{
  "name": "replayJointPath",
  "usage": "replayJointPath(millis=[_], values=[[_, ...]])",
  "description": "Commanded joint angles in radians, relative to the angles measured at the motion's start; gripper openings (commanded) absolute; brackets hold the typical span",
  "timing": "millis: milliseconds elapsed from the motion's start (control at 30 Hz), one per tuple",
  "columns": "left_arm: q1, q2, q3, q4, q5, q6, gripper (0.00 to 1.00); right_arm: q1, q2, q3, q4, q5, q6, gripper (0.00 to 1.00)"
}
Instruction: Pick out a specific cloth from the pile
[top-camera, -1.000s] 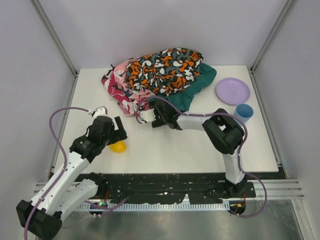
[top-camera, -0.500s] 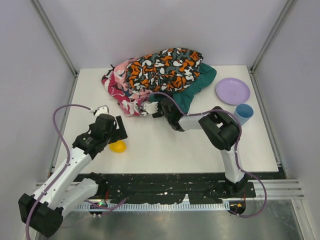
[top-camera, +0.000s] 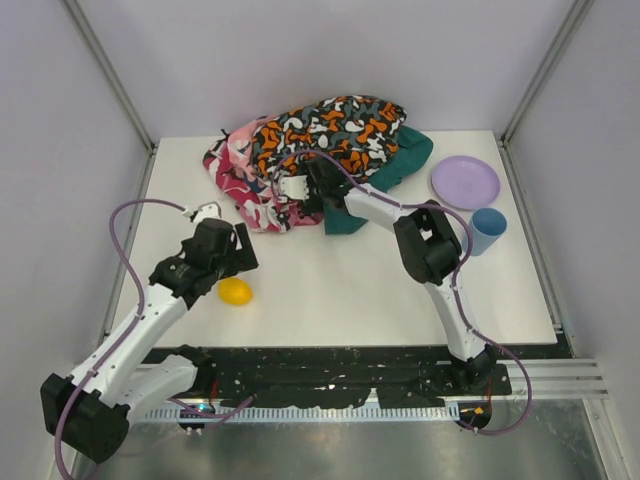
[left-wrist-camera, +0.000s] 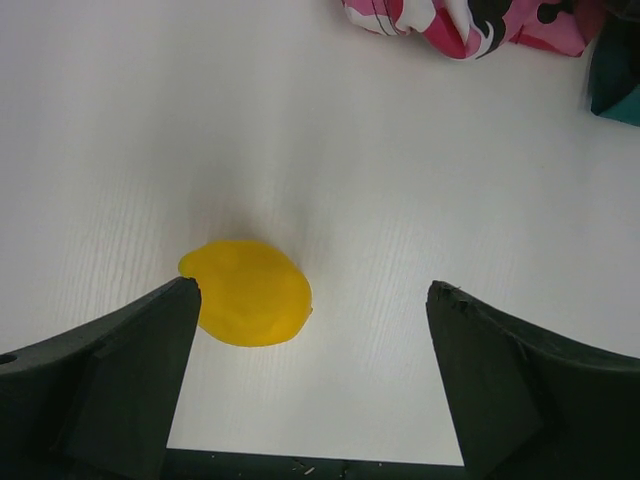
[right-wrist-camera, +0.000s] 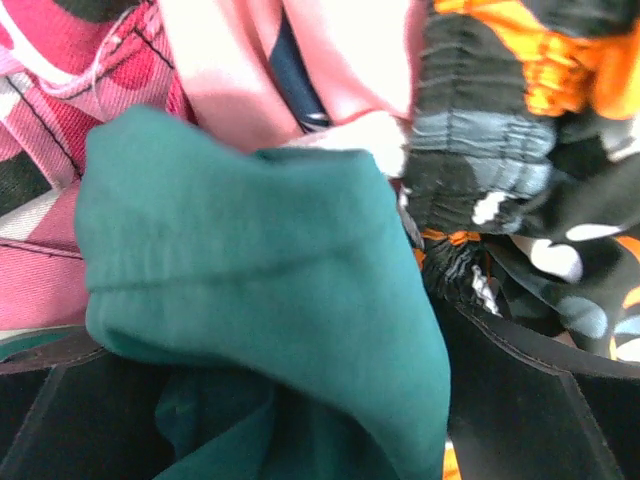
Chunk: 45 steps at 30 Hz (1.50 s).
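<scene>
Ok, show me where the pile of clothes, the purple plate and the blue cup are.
pile (top-camera: 330, 140), top view, on the orange-black-white garment on top.
purple plate (top-camera: 465, 182), top view, on its bare middle.
blue cup (top-camera: 487, 228), top view, on the middle of the cup.

We see the pile (top-camera: 320, 150) heaped at the far middle of the surface (top-camera: 330, 290): orange-black-white print on top, pink-red left, dark teal right.
</scene>
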Motion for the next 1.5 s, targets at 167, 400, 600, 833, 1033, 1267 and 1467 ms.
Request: replayJointPath(millis=[167, 400, 600, 833, 1033, 1267, 1467], values=[[0.015, 0.036, 0.074, 0.054, -0.021, 0.017, 1.00, -0.018, 0.140, 0.178, -0.202, 0.116, -0.069, 0.90], [0.016, 0.077, 0.109, 0.047, -0.017, 0.017, 1.00, -0.018, 0.169, 0.198, -0.110, 0.190, -0.055, 0.38], [0.019, 0.099, 0.132, 0.033, -0.015, 0.017, 1.00, -0.027, 0.138, 0.172, 0.135, 0.285, 0.026, 0.05], [0.019, 0.138, 0.166, 0.114, 0.089, 0.044, 1.00, -0.065, -0.043, 0.203, 0.333, 0.303, 0.239, 0.06], [0.021, 0.230, 0.215, 0.151, 0.161, 0.067, 1.00, -0.154, -0.080, 0.322, 0.373, 0.319, 0.455, 0.05], [0.019, 0.312, 0.255, 0.220, 0.250, 0.110, 1.00, -0.314, 0.089, 0.638, 0.214, 0.194, 0.724, 0.05], [0.013, 0.505, 0.386, 0.392, 0.439, 0.098, 1.00, -0.406, 0.135, 0.615, 0.186, 0.006, 0.919, 0.05]])
